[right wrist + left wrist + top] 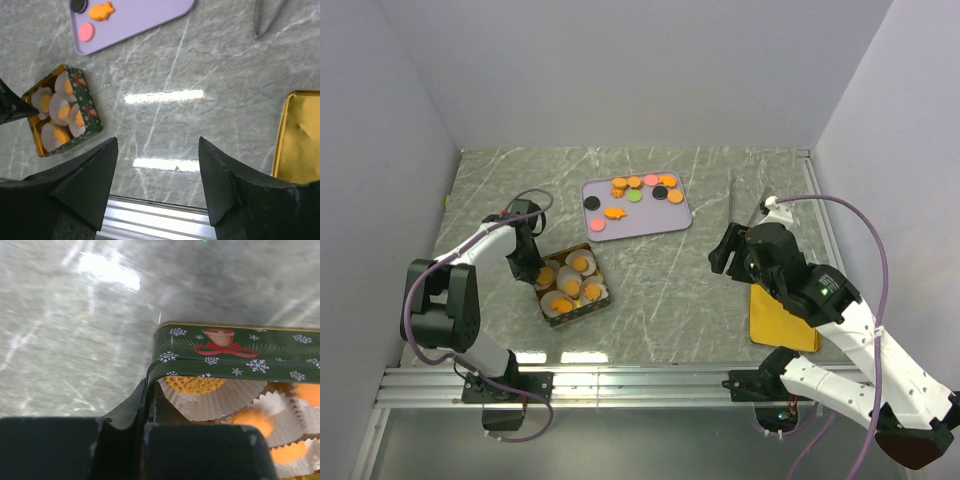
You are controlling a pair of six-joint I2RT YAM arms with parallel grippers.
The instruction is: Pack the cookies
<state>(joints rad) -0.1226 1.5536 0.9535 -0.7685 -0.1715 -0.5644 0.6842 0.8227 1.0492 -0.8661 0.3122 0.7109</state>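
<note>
Loose cookies (640, 190), orange, black, pink and green, lie on a lilac tray (665, 222) at the back middle of the table. A green Christmas tin (573, 283) in front of it holds white paper cups with orange cookies. My left gripper (530, 272) is shut on the tin's left wall. The left wrist view shows that wall (235, 352) pinched between the jaws of the left gripper (150, 400), with a round cookie (195, 385) just inside. My right gripper (725, 255) hangs open over bare table, nothing between the fingers of the right gripper (157, 165).
A gold tin lid (782, 318) lies at the right front, under the right arm. Metal tongs (262, 20) lie on the table right of the tray (140, 20). An aluminium rail (620, 385) runs along the near edge. Grey walls close the left, back and right sides.
</note>
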